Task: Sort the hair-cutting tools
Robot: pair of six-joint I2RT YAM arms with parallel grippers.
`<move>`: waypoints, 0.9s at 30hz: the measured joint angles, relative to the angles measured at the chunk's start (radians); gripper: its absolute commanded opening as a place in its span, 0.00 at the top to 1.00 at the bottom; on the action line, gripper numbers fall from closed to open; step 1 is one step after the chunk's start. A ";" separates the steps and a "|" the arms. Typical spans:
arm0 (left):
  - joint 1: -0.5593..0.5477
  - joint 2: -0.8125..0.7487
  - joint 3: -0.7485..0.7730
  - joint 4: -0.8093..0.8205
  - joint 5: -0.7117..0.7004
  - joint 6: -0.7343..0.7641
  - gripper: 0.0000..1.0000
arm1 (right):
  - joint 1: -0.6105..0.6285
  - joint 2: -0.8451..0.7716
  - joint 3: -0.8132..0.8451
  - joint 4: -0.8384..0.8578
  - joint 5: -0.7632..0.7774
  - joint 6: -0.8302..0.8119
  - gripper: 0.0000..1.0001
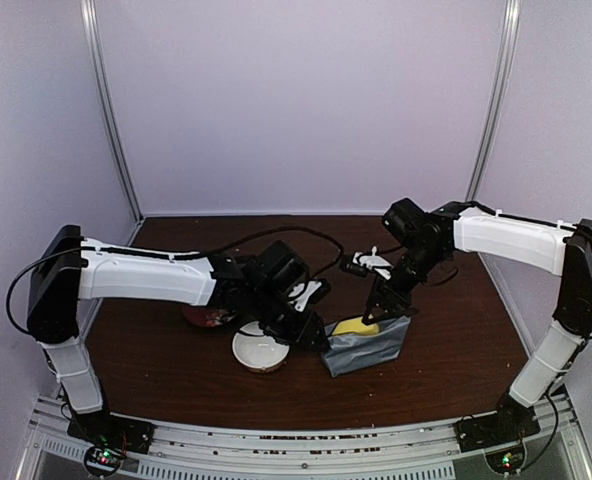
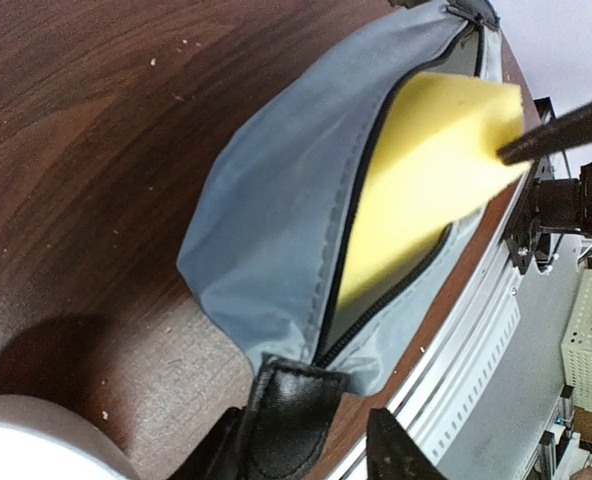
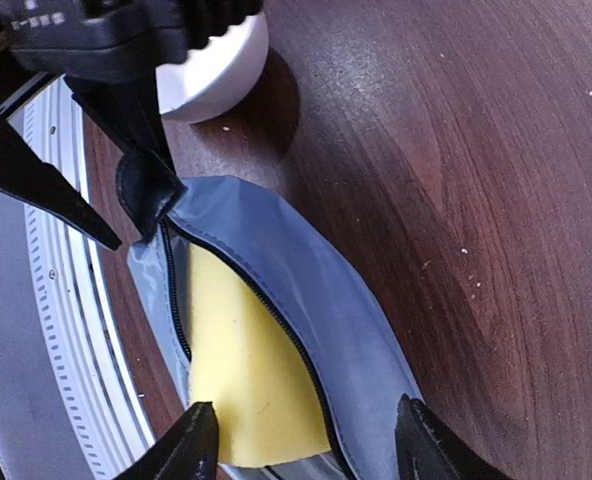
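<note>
My left pincer (image 2: 311, 445) stands part open around the black tab (image 2: 291, 395) at one end of the grey pouch (image 2: 266, 220); my right pincer (image 3: 306, 445) straddles the opposite end, open.

The left arm (image 1: 146, 278) reaches rightward from its base with the forearm low and nearly level. Its wrist bends down, so the left gripper (image 1: 314, 335) points downward, its jaws partly apart. The right arm (image 1: 511, 240) stretches leftward from a raised elbow, the wrist dropping steeply. The right gripper (image 1: 384, 303) hangs fingers-down with its jaws wide. The two grippers are near each other, not touching.
</note>
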 measured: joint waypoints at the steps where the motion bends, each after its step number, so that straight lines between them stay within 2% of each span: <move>1: 0.000 0.006 0.000 0.000 0.004 0.001 0.68 | 0.000 0.010 0.000 0.000 0.008 0.000 0.42; 5: 0.002 0.014 0.000 0.006 0.016 0.002 0.78 | 0.000 0.051 0.004 0.003 0.031 0.006 0.46; 9: 0.009 0.021 0.000 0.021 0.021 0.005 0.99 | 0.000 0.094 0.013 0.007 0.054 0.016 0.52; 14: 0.016 0.026 0.000 0.049 0.025 0.025 1.00 | 0.016 0.129 0.015 0.034 0.126 0.041 0.50; 18: 0.020 0.026 -0.001 0.079 0.023 0.047 1.00 | 0.063 0.138 0.001 0.076 0.248 0.067 0.49; 19: 0.020 0.024 -0.001 0.082 0.019 0.051 1.00 | 0.069 0.142 0.000 0.080 0.274 0.075 0.53; 20: 0.020 0.022 -0.002 0.083 0.016 0.056 1.00 | 0.080 0.148 0.000 0.085 0.306 0.087 0.61; 21: 0.020 0.018 -0.004 0.083 0.010 0.063 1.00 | 0.088 0.155 0.000 0.089 0.331 0.095 0.71; 23: 0.020 0.009 -0.006 0.082 -0.003 0.074 1.00 | 0.093 0.167 0.000 0.098 0.378 0.124 0.98; 24: 0.020 0.005 -0.007 0.082 -0.011 0.078 1.00 | 0.093 0.169 0.000 0.103 0.396 0.127 1.00; 25: 0.020 0.000 -0.008 0.081 -0.016 0.082 1.00 | 0.091 0.169 0.000 0.108 0.418 0.138 1.00; 26: 0.020 -0.004 -0.012 0.084 -0.022 0.086 1.00 | 0.087 0.169 0.000 0.113 0.440 0.150 0.93; 27: 0.020 -0.009 -0.017 0.091 -0.032 0.089 1.00 | 0.084 0.168 0.000 0.119 0.454 0.156 0.80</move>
